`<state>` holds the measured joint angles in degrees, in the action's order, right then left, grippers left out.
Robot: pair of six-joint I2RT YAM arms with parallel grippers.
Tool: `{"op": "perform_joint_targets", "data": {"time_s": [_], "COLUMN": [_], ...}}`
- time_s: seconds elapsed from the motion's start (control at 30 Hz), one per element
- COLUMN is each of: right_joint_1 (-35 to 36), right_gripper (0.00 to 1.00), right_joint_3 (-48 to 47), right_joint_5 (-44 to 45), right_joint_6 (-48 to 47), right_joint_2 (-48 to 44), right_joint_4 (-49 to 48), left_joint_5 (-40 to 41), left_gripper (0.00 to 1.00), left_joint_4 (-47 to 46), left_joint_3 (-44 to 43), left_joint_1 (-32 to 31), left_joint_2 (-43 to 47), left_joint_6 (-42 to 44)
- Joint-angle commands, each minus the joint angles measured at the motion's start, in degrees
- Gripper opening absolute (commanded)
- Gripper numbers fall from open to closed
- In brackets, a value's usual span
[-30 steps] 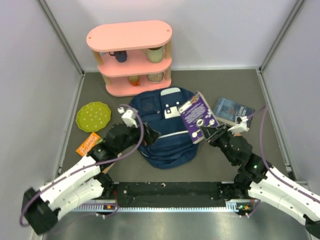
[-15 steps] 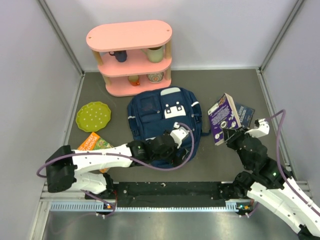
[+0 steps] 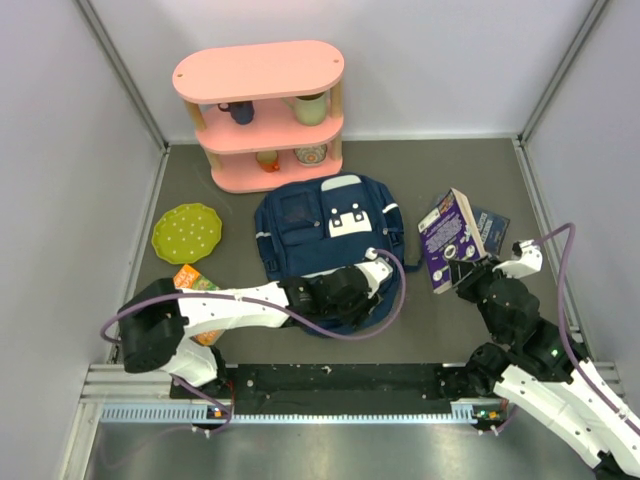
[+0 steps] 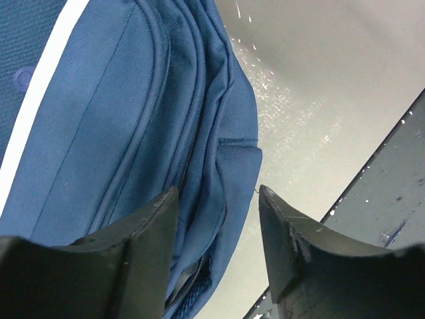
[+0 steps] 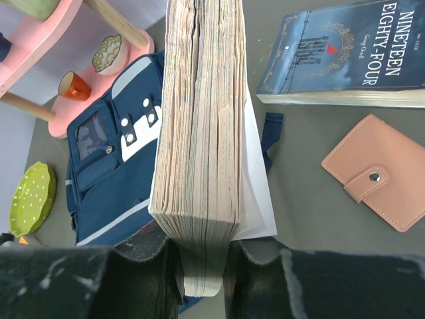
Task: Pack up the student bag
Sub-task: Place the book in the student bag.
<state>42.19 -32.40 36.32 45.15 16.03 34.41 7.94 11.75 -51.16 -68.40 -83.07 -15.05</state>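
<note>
Step, I judge: opening bag (image 3: 300, 225) — left gripper (image 4: 218, 196) jaws apart, astride its near edge. Right gripper (image 5: 204, 249) clamps book (image 5: 199, 113), right of bag. Next I pinch fabric, lift.

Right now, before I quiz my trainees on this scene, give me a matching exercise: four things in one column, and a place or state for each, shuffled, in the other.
1. backpack
2. thick book
3. plate
4. wallet

a. clamped on edge in the right gripper
b. near the blue book, apart from it
c. left of the backpack
d. in front of the shelf, left gripper at its near edge

Pairs: 1-d, 2-a, 3-c, 4-b
</note>
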Motion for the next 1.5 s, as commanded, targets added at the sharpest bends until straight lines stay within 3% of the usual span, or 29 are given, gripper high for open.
{"op": "perform_joint_targets", "data": {"time_s": [0.0, 0.3, 0.37, 0.5, 0.57, 0.63, 0.67, 0.8, 0.93, 1.03, 1.07, 1.27, 1.47], "right_joint_1": [-0.3, -0.3, -0.3, -0.2, -0.3, -0.3, -0.3, -0.3, -0.2, -0.3, -0.3, -0.3, -0.3], "right_gripper": [0.0, 0.0, 0.0, 0.0, 0.0, 0.0, 0.0, 0.0, 0.0, 0.0, 0.0, 0.0, 0.0], "right_joint_3": [-3.5, -3.2, -3.1, -2.8, -2.7, -2.6, -2.6, -2.5, -2.4, -2.3, -2.3, -1.5, -2.3], "right_joint_5": [0.2, 0.0, 0.0, 0.2, 0.2, 0.3, 0.4, 0.7, 0.9, 1.0, 1.0, 1.4, 1.7], "right_joint_6": [-0.4, -0.8, -1.0, -1.0, -1.1, -1.1, -1.0, -1.2, -1.4, -1.4, -1.4, -2.1, -2.6], "right_joint_2": [-1.4, -2.5, -2.5, -2.5, -2.6, -2.7, -2.7, -2.7, -2.8, -2.9, -3.1, -3.6, -4.7], "right_joint_4": [-3.5, -3.4, -3.5, -3.5, -3.5, -3.5, -3.5, -3.5, -3.6, -3.3, -3.4, -2.7, 0.1], "left_joint_5": [-1.4, 2.2, 2.7, 4.5, 5.1, 4.9, 4.5, 4.5, 5.1, 5.7, 6.0, 14.0, 21.2], "left_gripper": [0.55, 0.38, 0.26, 0.18, 0.19, 0.39, 0.42, 0.44, 0.31, 0.12, 0.01, 0.0, 0.0], "left_joint_4": [0.7, 2.2, 2.2, 3.5, 4.1, 4.1, 4.2, 4.2, 4.2, 4.2, 4.4, 3.4, 2.1], "left_joint_3": [-4.3, -6.4, -6.4, -7.0, -7.3, -7.6, -7.6, -8.0, -7.8, -7.9, -7.9, -6.6, -9.0], "left_joint_1": [-0.2, -0.2, -0.2, -0.2, -0.2, -0.2, -0.2, -0.2, -0.2, -0.2, -0.2, -0.2, 4.1], "left_joint_2": [-3.5, -5.5, -5.4, -6.3, -6.8, -7.3, -7.4, -8.2, -8.1, -8.3, -8.2, -4.1, 8.3], "left_joint_6": [0.2, -0.8, -0.9, -1.0, -1.5, -2.0, -2.4, -2.6, -2.7, -2.5, -2.9, -6.0, -4.7]}}
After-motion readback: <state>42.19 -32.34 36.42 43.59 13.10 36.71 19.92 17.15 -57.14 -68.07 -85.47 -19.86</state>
